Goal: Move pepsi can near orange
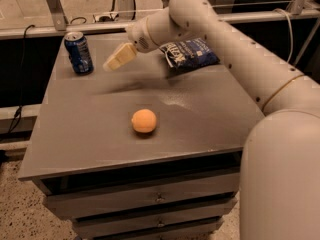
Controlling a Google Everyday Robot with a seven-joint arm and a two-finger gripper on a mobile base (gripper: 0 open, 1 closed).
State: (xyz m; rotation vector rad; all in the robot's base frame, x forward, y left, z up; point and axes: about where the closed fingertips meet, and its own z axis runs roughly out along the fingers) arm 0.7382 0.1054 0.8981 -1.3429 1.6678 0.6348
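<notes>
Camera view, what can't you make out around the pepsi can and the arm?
- End effector, in the air just right of the pepsi can: its far side faces away from the camera view.
- Chip bag: right end hidden behind the arm.
- Table: right rear corner covered by the arm.
- Drawers: lowest cut off by the bottom edge, right ends behind the arm.
</notes>
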